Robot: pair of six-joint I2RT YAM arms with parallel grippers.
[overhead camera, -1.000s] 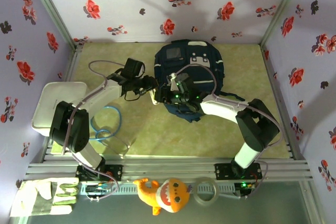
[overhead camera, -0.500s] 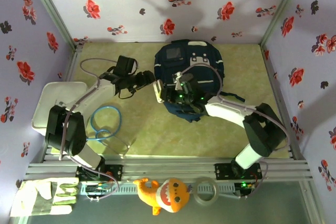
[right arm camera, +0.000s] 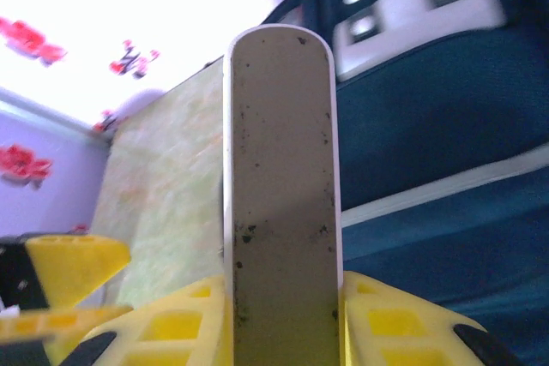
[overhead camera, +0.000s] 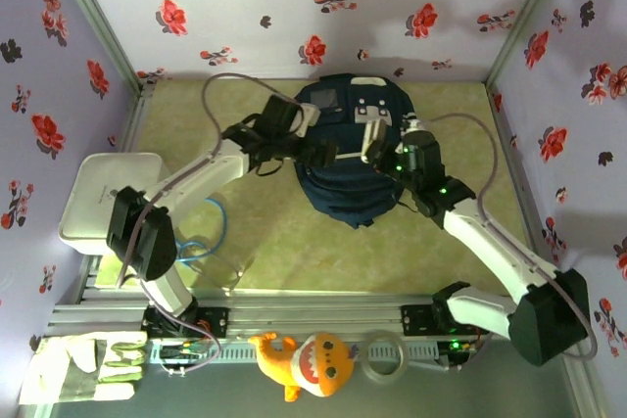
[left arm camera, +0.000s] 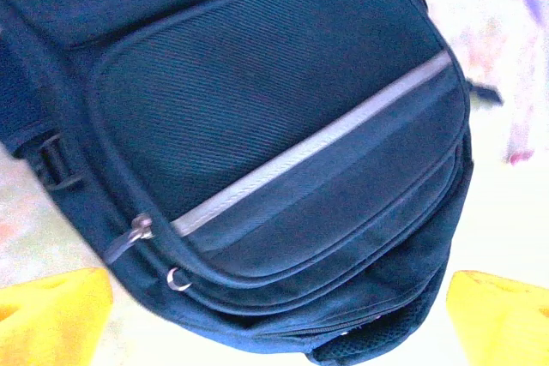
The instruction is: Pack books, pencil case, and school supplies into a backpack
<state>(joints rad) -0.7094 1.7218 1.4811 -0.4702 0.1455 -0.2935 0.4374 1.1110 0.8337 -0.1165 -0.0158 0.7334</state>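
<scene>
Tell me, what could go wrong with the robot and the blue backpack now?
The right gripper pinches only one end of a flat whitish piece; it might slip out.
The backpack looks zipped shut in the left wrist view, so the piece may have nowhere to go.
The left gripper hangs close by; the two could bump.

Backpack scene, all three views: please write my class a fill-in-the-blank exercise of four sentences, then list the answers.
1. The right gripper is ____ on a flat beige strip.
2. The left gripper, with its fingers spread wide over the backpack, is ____.
3. The backpack's fabric is dark ____.
4. The white tray lies on the ____ arm's side of the table.
Missing words: shut; open; blue; left.
</scene>
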